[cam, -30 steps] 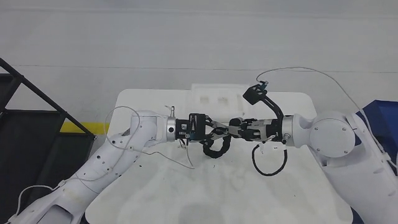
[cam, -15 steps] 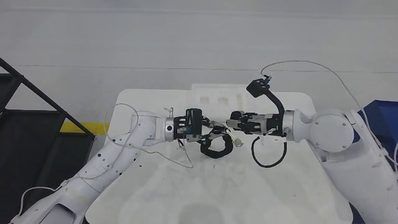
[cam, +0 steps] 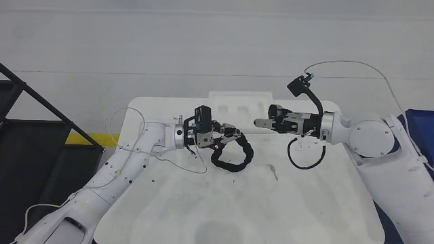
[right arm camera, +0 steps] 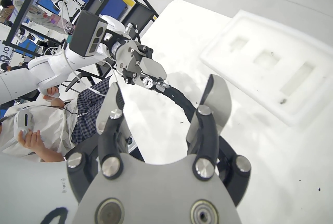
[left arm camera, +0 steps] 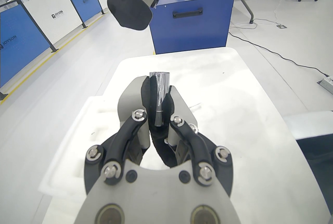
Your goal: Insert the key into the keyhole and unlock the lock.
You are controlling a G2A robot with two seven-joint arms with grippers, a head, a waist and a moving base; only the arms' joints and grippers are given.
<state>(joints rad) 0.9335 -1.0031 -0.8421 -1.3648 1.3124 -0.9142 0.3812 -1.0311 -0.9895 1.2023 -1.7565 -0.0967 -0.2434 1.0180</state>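
Lock (left arm camera: 160, 90) one; left gripper (cam: 226, 134), right gripper (cam: 261, 123)

Left end effector (cam: 227, 135) grips the cable lock (cam: 245, 156).

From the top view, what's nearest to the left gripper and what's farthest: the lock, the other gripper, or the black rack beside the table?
From the left gripper:
1. lock, clamped in it.
2. right gripper, open, facing it over the middle of the table.
3. black rack, off the table on the robot's left.
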